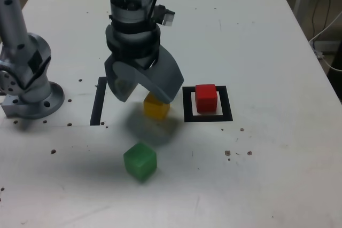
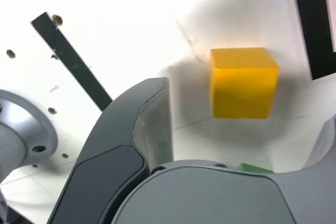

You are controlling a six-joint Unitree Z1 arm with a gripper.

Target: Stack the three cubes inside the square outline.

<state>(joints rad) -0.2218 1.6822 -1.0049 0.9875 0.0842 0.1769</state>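
Right now the pincer (image 1: pixel 145 93) gapes wide over the yellow cube (image 1: pixel 156 108), which looks light, rigid, best squeezed across flat opposite sides.

White worktop (image 1: pixel 267 36), speckled with small dark holes. On it: black square outline (image 1: pixel 207 117) with red cube (image 1: pixel 206 97) inside; yellow cube (image 1: pixel 156 107) just beside the outline toward the exterior view's left; green cube (image 1: pixel 140 160) nearer the camera, apart; straight black strip (image 1: pixel 98 101); grey arm base (image 1: pixel 32 97).

The pincer (image 1: pixel 145 90) hides part of the yellow cube (image 1: pixel 156 108).
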